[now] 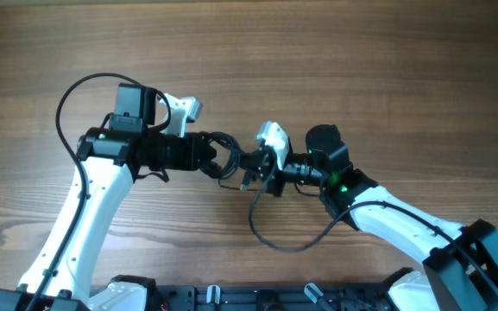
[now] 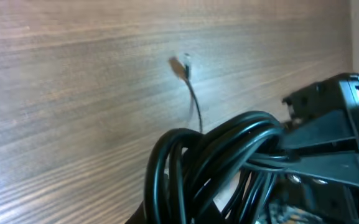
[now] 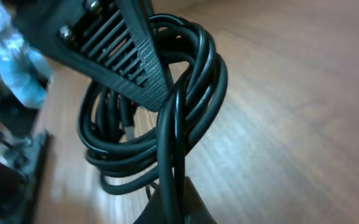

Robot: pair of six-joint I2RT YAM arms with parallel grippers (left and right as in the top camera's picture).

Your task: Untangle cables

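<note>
Right gripper (image 1: pixel 243 162) tight on coiled cables (image 3: pixel 195 74); left gripper (image 1: pixel 214 157) half hidden among loops.

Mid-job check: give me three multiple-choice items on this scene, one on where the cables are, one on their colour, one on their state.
1. Where are the cables?
A. Between the left fingers and right fingers
B. At the table's far left corner
C. Under the left arm's base

2. What colour are the cables?
A. White
B. Black
C. Red

3. What state are they in?
A. Laid out straight
B. Cut in pieces
C. Wound in overlapping loops

Answers:
1 A, the overhead view shows the bundle where the two arms meet.
2 B, they are glossy black in both wrist views.
3 C, several loops cross each other in the right wrist view.
</note>
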